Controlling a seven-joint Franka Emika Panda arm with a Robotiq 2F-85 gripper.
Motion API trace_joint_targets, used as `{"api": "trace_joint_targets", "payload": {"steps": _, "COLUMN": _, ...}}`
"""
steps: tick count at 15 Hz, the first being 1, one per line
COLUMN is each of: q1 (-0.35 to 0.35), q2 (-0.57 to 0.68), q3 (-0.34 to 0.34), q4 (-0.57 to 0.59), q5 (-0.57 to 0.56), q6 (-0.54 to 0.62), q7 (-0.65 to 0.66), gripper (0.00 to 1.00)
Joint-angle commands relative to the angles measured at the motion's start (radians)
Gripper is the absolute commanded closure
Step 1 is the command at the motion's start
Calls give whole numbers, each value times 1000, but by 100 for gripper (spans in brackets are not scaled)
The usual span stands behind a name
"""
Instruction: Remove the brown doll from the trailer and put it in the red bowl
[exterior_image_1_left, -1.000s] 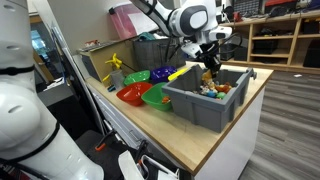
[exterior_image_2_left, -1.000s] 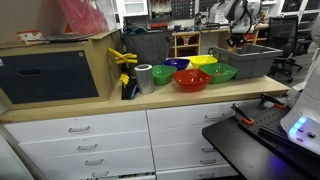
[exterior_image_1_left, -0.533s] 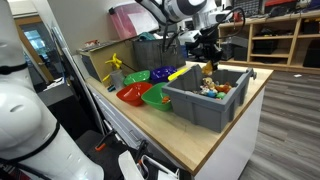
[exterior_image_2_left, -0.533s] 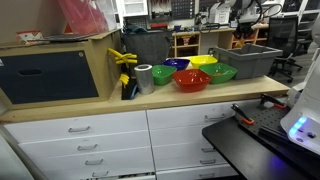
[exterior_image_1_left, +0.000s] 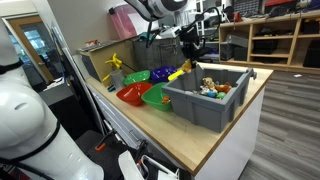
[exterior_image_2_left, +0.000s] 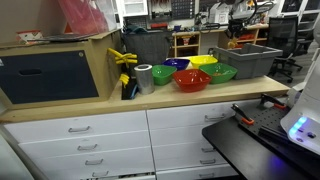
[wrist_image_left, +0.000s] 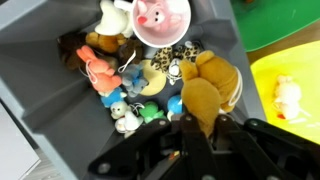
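Here, holds one brown doll (wrist_image_left: 205, 90) fast in one clenched gripper (wrist_image_left: 203, 121), up above one grey trailer (exterior_image_1_left: 200, 108) near its rim, apart from one red bowl (exterior_image_1_left: 128, 94) lying just beside two green bowls (exterior_image_2_left: 220, 72).

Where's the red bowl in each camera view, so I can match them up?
Exterior view: red bowl left of centre, to the left of the trailer.
Exterior view: red bowl just right of centre, frontmost of the bowls, left of the trailer.
Wrist view: not in it.
Shared landmark: the grey trailer; its inner wall fills the left of the wrist view.
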Motion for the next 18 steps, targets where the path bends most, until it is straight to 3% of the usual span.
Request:
{"api": "trace_joint_targets", "payload": {"steps": 1, "q1": 28, "q2": -72, "q3": 45, "q4": -69, "q5": 7, "q6": -37, "q7": -14, "gripper": 97}}
{"api": "trace_joint_targets", "payload": {"steps": 9, "q1": 88, "q2": -107, "q3": 148, "q4": -152, "q5": 87, "q6": -57, "q7": -28, "gripper": 97}}
{"api": "trace_joint_targets", "payload": {"steps": 10, "q1": 82, "q2": -67, "q3": 136, "q4": -118, "q5": 57, "q6": -31, "q7": -1, "gripper": 88}}
{"api": "trace_joint_targets", "payload": {"steps": 16, "q1": 92, "q2": -73, "q3": 146, "q4": -132, "q5": 68, "q6": -37, "q7": -2, "gripper": 88}}
{"api": "trace_joint_targets", "payload": {"steps": 17, "q1": 92, "q2": -73, "q3": 146, "q4": -132, "q5": 68, "q6": -37, "q7": -2, "gripper": 97}}
{"api": "trace_joint_targets", "payload": {"steps": 18, "q1": 92, "q2": -67, "q3": 146, "q4": -140, "q5": 55, "q6": -30, "q7": -11, "gripper": 97}}
